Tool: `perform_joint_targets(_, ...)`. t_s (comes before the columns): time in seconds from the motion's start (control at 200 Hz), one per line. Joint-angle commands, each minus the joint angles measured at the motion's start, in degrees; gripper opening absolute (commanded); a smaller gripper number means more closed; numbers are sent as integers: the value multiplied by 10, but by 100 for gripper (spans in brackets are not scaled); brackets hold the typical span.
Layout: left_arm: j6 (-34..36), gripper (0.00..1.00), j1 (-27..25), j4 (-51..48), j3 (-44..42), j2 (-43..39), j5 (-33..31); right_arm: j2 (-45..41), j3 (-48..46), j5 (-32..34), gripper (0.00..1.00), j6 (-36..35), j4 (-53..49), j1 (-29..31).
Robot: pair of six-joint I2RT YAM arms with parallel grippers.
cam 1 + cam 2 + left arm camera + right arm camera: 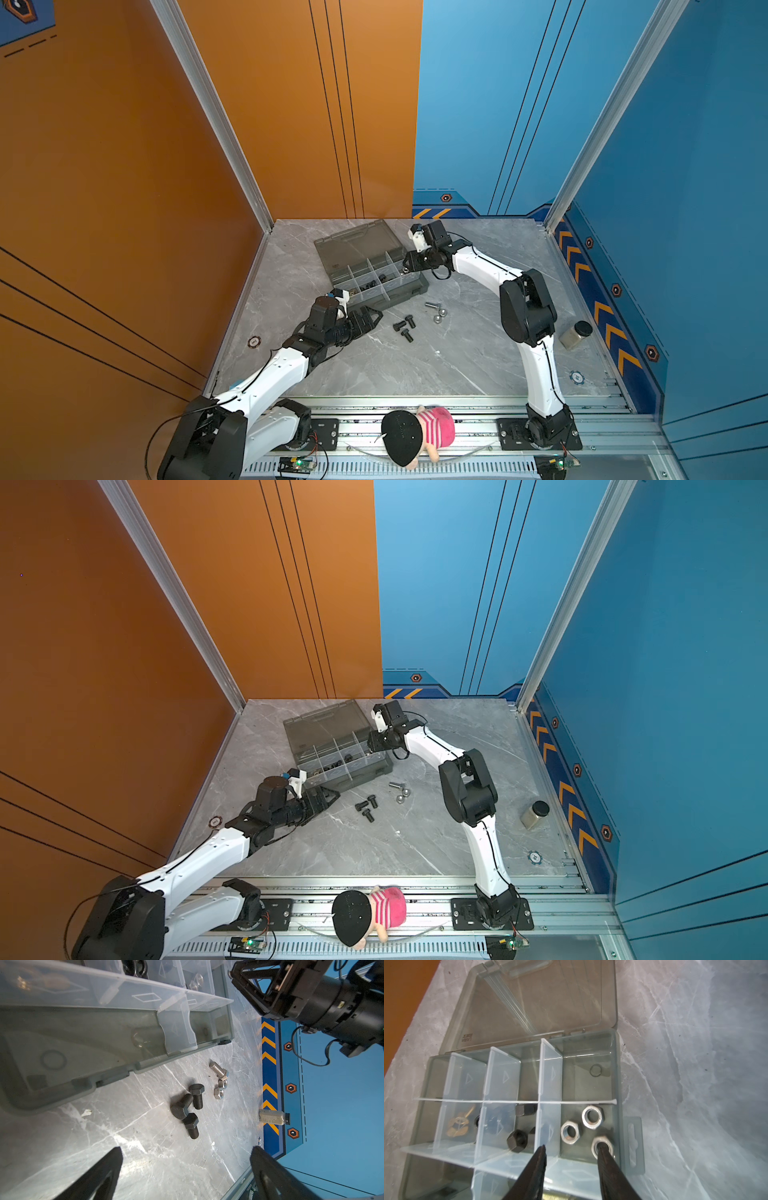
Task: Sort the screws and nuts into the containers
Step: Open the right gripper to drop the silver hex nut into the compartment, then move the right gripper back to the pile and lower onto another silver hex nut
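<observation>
Watching the left gripper (186,1148), jaws spread wide and empty: three black bolts (187,1109) lie on the table (145,1157) straight ahead, shanks at mixed angles, silver bolt (218,1069) and two nuts (219,1093) just beyond. Right gripper (571,1146) hangs parted, empty, over the silver-nut cell (609,1126) of the case (617,1076), so left's nearer I reckon.

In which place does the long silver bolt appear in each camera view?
In a top view: silver bolt on the table, just before the organiser case.
In a top view: silver bolt again before the case.
Left wrist: silver bolt beside two silver nuts, near the case's corner.
Right wrist: not in it.
Shared landmark: the organiser case, in all four.
</observation>
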Motion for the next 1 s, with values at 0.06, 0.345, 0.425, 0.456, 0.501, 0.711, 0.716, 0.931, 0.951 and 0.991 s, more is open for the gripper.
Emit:
perform_joint_targets(0.06, 3, 98, -5, -3, 16, -6, 8, -111, -68, 22, 46, -11, -44, -1)
perform_joint_targets(0.345, 6, 98, -5, -9, 20, -10, 6, -251, -260, 79, 50, 28, -54, -1)
perform_joint_targets(0.425, 2, 98, -6, 1, 16, -7, 6, -283, -305, 80, 51, 44, -53, 0)
perform_joint_targets(0.456, -1, 98, -5, 7, 15, -5, 10, -294, -321, 82, 51, 53, -53, 0)
perform_joint_targets(0.501, -2, 98, -5, 13, 15, -3, 14, -308, -342, 84, 52, 65, -52, -1)
perform_joint_targets(0.711, -1, 98, -6, 12, 18, 2, 14, -356, -426, 108, 55, 128, -35, 3)
perform_joint_targets(0.716, -1, 98, -6, 12, 18, 2, 13, -356, -427, 109, 55, 129, -34, 3)
perform_joint_targets(0.931, -2, 98, -6, 19, 16, 11, 15, -363, -456, 138, 57, 181, -26, 19)
perform_joint_targets(0.951, -2, 98, -6, 19, 16, 11, 16, -361, -456, 139, 57, 185, -26, 20)
perform_joint_targets(0.991, -2, 98, -6, 18, 16, 12, 16, -357, -457, 137, 57, 191, -23, 23)
